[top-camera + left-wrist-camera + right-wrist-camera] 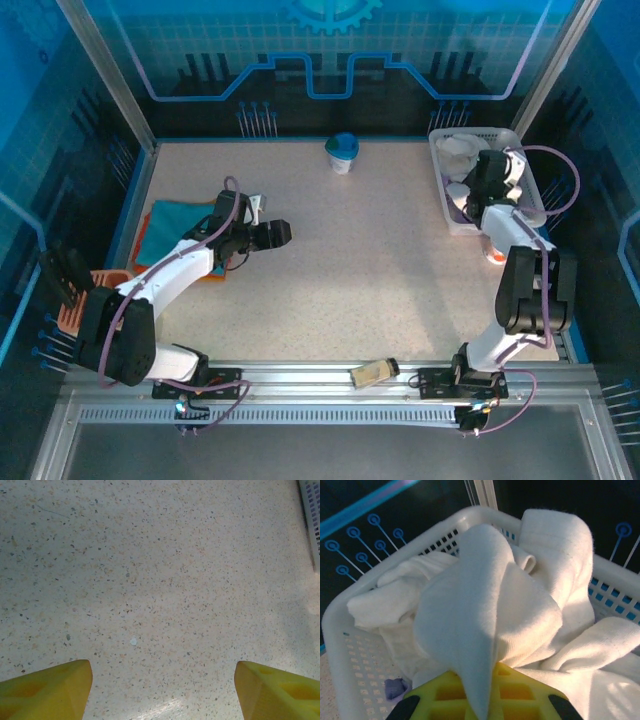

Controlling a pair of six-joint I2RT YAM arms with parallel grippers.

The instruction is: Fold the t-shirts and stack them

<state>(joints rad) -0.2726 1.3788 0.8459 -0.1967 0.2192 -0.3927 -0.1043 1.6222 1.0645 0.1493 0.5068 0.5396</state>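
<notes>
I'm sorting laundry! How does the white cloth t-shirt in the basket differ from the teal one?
The white cloth t-shirt is crumpled in the white lattice basket; the teal cloth t-shirt lies flat on the table. The right gripper pinches the white t-shirt; the teal t-shirt lies free. Both are cloth.

White t-shirt hides right gripper fingertips, bottom centre. Basket cut off upper right. Teal t-shirt partly under left arm.
</notes>
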